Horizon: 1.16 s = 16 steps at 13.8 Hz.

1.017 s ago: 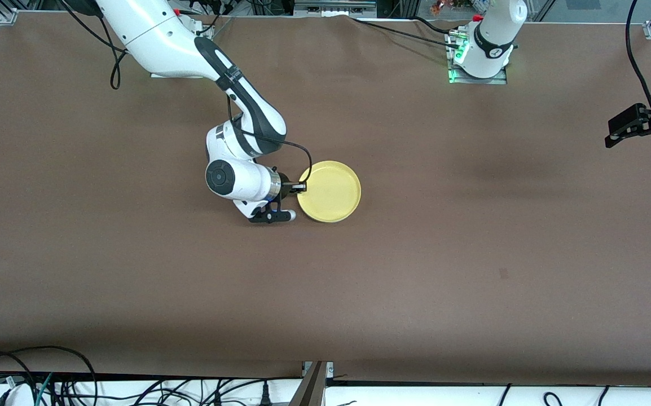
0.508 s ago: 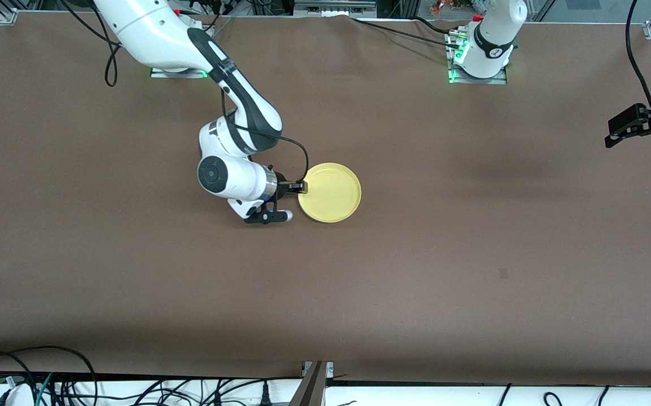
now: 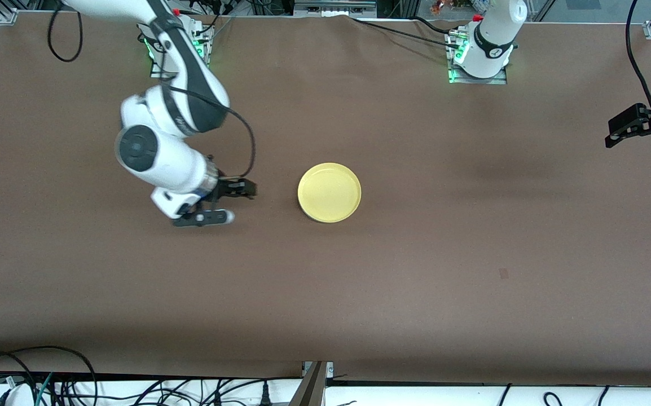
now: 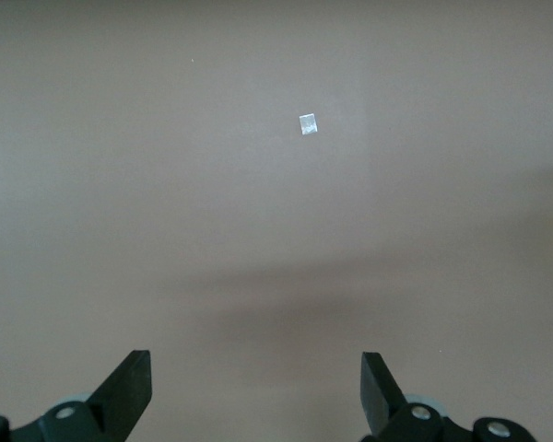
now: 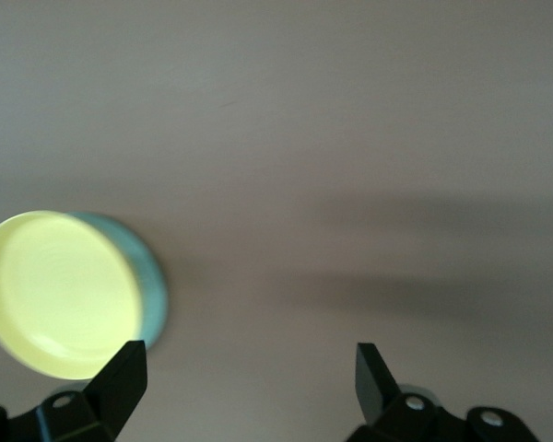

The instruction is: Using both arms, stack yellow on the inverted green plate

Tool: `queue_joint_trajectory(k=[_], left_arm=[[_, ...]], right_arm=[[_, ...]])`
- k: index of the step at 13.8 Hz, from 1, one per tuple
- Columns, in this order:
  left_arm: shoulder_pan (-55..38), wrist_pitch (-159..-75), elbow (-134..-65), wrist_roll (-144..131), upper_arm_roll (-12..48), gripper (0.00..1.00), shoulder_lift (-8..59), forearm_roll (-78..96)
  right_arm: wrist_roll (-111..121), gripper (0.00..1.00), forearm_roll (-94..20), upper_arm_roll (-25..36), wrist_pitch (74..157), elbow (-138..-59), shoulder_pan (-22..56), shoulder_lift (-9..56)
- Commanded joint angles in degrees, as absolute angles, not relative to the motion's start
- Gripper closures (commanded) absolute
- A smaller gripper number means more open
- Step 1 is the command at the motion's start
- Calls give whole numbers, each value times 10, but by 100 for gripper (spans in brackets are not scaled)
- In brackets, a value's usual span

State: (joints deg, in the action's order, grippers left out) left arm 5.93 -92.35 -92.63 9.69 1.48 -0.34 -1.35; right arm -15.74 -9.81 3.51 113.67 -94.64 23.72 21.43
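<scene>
- Since the yellow plate [image 3: 329, 192] is already sitting on top of the green plate [image 5: 153, 285], the stacking part looks done to me. From the front camera you basically only see yellow, mid-table, a bit toward the right arm's end; the green one only peeks out as a teal sliver under the rim in the right wrist view.
- Right gripper [image 3: 229, 201] is over bare brown table [image 3: 416, 270] beside the stack, toward the right arm's end, clear of the plates. Its fingers are spread apart with nothing between them.
- Left gripper [image 3: 638, 131] is parked way out at the left arm's end of the table, just waiting, also spread wide and holding nothing. Its wrist cam shows only tablecloth and a tiny pale scrap [image 4: 307, 123].
- Handling guess: these look like light, rigid plastic picnic plates, smooth and probably a bit slippery. Not fragile, but easy to skid sideways if nudged.
- The only real place to grab is the raised rim, pinched edge-on with one finger inside and one outside. There's no handle and the flat middle gives nothing to bite.
- With the yellow one resting on an upside-down base, I'd figure any bump at the rim could slide it off-center.
</scene>
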Motion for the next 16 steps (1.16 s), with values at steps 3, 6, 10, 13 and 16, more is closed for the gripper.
queue_joint_trajectory(k=[3, 6, 10, 13, 16], left_arm=[[63, -915, -912, 107, 19, 0, 2, -31], [62, -910, -913, 107, 20, 0, 2, -32], [62, -909, -912, 108, 20, 0, 2, -32], [62, -909, -914, 109, 20, 0, 2, -32], [62, -898, -919, 109, 23, 0, 2, -31]], right_arm=[[-144, 0, 3, 120, 979, -868, 237, 148], [-143, 0, 20, 99, 913, -860, 195, 90], [-127, 0, 21, -36, 881, -941, 10, -10], [-104, 0, 17, -37, 932, -962, -10, -37], [-104, 0, 15, -37, 931, -974, -19, -47]])
